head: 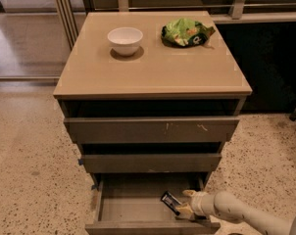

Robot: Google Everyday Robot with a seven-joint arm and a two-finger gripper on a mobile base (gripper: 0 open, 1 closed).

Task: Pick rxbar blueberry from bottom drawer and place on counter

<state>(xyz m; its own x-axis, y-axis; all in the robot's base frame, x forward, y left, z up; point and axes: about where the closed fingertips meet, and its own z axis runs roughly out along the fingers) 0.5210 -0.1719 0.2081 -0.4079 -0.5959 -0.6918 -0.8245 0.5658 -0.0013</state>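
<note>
Rxbar blueberry (170, 202) sits right at the pincer (185, 202), low in the open bottom drawer (128, 207); it's not pinched. Table (153, 72) is way above. With a shallow grab on that wrapper it probably slips back, or snags the middle drawer (150, 163) overhead.

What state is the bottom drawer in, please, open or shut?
Open. The bottom drawer is pulled forward, its floor visible from above, with the rxbar blueberry inside and the gripper reaching in beside it.
</note>
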